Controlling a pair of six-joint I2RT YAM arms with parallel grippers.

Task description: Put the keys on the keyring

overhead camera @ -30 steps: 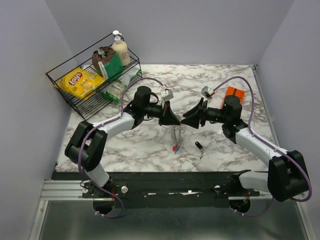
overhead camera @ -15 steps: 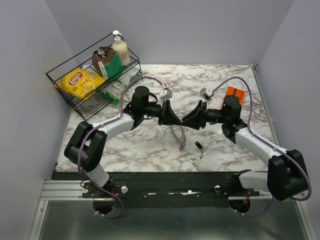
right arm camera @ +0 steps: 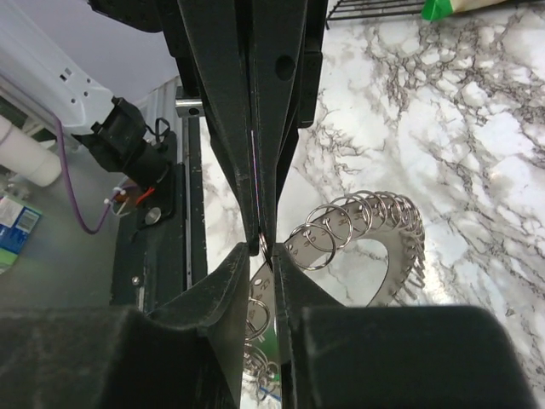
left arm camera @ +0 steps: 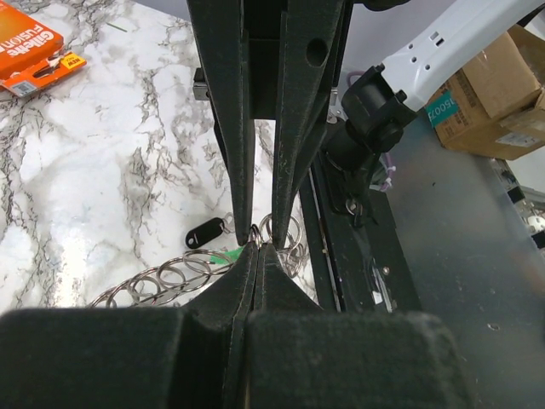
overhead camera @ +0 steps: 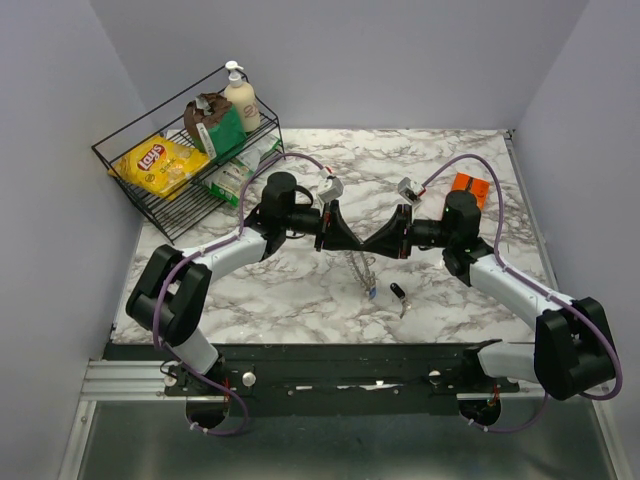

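The keyring [overhead camera: 358, 268], a flat grey toothed ring strung with several small split rings, hangs edge-on above the marble between my two grippers. My left gripper [overhead camera: 350, 240] is shut, with its tips pinching the ring's top edge [left arm camera: 252, 236]. My right gripper [overhead camera: 373, 243] faces it tip to tip and is closing on the ring's flat plate [right arm camera: 398, 268], which runs between its fingers. A blue key [overhead camera: 370, 293] dangles at the ring's bottom. The black key [overhead camera: 399, 293] lies on the table to the right and also shows in the left wrist view [left arm camera: 204, 232]. The red key is hidden.
A black wire basket [overhead camera: 135, 185] with a chips bag, a soap bottle and packets stands at the back left. An orange box [overhead camera: 468, 188] lies at the back right, behind the right arm. The black rail runs along the table's front edge [overhead camera: 350, 350].
The hanging keyring has turned from face-on to edge-on between the grippers. A red key that showed at its bottom a second ago is gone from view; a blue one shows. Both grippers stay together.
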